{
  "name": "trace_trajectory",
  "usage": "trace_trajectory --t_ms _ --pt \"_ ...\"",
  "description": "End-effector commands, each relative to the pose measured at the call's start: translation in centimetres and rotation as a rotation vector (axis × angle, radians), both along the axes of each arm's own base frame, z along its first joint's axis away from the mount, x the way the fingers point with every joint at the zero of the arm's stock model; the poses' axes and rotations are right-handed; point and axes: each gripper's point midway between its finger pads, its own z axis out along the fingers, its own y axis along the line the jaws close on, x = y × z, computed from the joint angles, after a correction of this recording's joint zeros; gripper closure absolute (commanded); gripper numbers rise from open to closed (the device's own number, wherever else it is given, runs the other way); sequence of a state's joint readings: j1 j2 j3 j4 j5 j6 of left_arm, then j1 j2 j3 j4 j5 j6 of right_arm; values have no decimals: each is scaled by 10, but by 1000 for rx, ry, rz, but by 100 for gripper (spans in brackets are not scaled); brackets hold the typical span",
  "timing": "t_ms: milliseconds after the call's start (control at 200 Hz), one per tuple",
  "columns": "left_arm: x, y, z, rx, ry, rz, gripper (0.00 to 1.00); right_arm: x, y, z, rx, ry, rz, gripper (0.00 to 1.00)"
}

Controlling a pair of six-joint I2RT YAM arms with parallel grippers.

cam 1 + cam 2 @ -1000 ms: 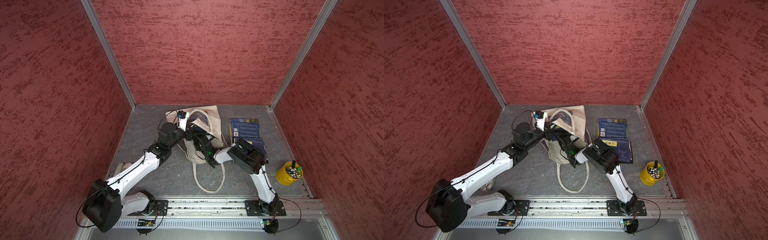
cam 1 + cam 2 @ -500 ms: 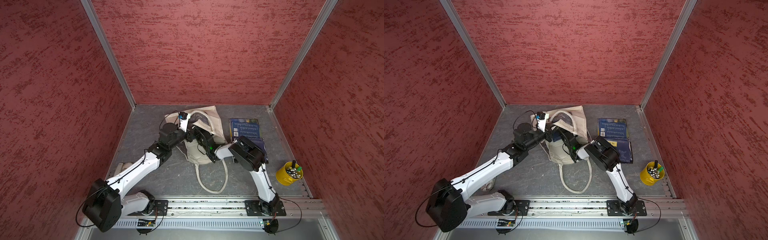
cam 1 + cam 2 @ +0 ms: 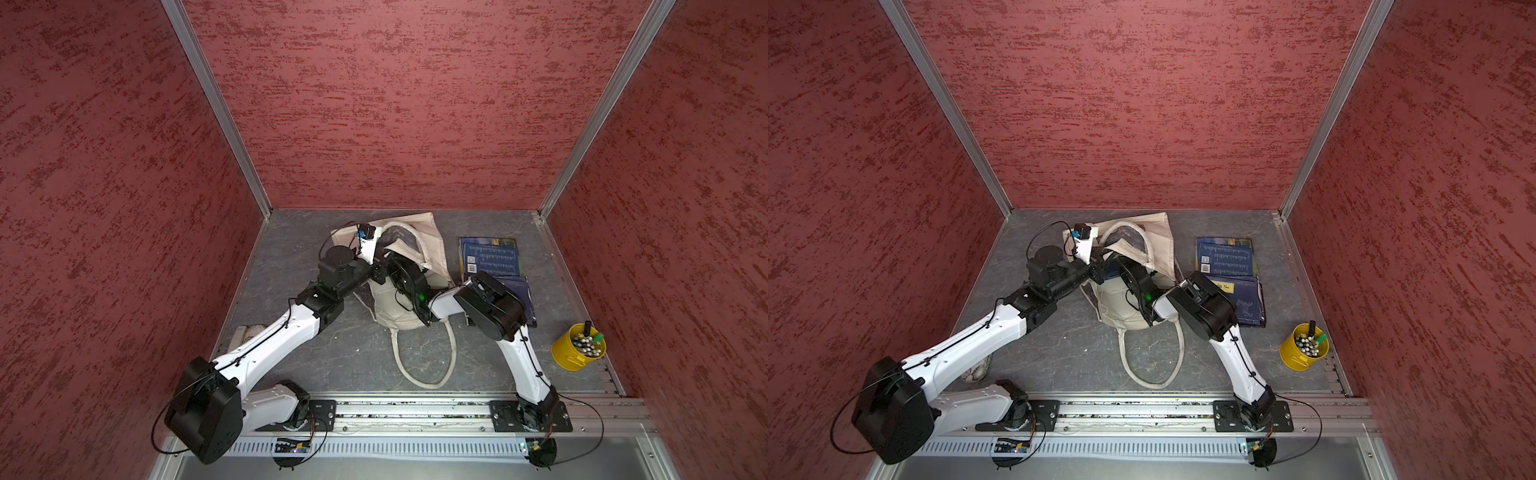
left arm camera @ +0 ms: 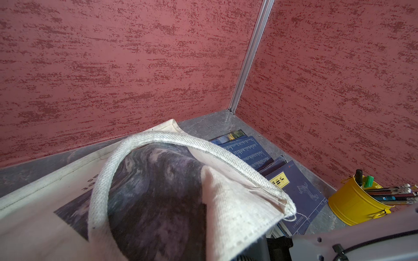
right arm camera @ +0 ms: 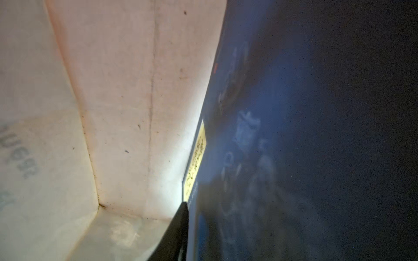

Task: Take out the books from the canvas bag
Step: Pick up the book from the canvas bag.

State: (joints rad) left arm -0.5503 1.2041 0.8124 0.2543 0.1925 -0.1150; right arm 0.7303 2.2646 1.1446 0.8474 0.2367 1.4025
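While wrist-deep in canvas bag [image 3: 433,245], right arm [image 3: 490,309] elbow-high; left arm [image 3: 286,332] alongside.

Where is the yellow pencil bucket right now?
In both top views the yellow bucket stands near the table's front right corner, by the right wall, just right of the navy books lying flat.

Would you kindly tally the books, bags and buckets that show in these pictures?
bag: 1
yellow bucket: 1
books stacked beside the bag: at least 3, more may be hidden
book inside the bag, in the right wrist view: 1
total: at least 6
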Motion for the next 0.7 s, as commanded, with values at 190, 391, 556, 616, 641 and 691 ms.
trace_trajectory --t_ms 190,391,556,616,641,691 --pt "3 2 29 -32 -85 37 100 -20 -1 44 -124 -62 109 100" --pt "9 10 29 -23 -93 95 100 -44 -13 66 -298 -91 183 100" --pt "13 14 29 -18 -91 122 100 -66 -20 86 -417 -122 265 100" --pt "14 16 29 -18 -91 133 100 -77 -20 89 -434 -136 316 100" --pt "14 16 30 -18 -92 135 100 -80 -21 89 -438 -137 327 100" --pt "15 17 30 -18 -92 144 100 -88 -24 89 -444 -138 347 100"
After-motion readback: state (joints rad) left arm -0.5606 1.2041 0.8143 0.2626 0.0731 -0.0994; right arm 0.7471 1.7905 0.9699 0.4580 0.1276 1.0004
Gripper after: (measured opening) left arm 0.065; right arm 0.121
